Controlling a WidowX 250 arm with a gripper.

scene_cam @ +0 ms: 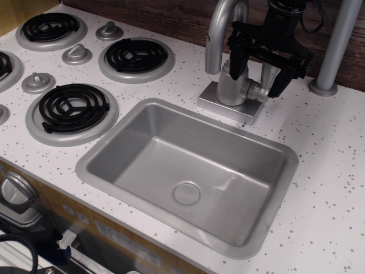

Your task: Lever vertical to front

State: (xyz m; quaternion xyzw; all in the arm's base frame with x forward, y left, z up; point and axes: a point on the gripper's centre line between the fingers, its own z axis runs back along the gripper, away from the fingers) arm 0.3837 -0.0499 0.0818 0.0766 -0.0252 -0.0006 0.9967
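Observation:
The lever (268,73) is a short silver-grey paddle. It stands upright on a stubby side arm (259,92) at the right of the faucet's cylindrical body (231,88). My black gripper (260,73) comes down from above and straddles the lever. One finger (238,64) is in front of the faucet body and the other finger (282,81) is just right of the lever. The jaws stand apart, wider than the lever, and I see no firm grip on it. The gripper hides the lever's top.
The tall curved spout (219,28) rises just left of the gripper. A grey sink basin (102,149) lies in front of the faucet. A grey post (336,45) stands at the right. Stove burners (136,57) and round knobs (77,55) fill the left.

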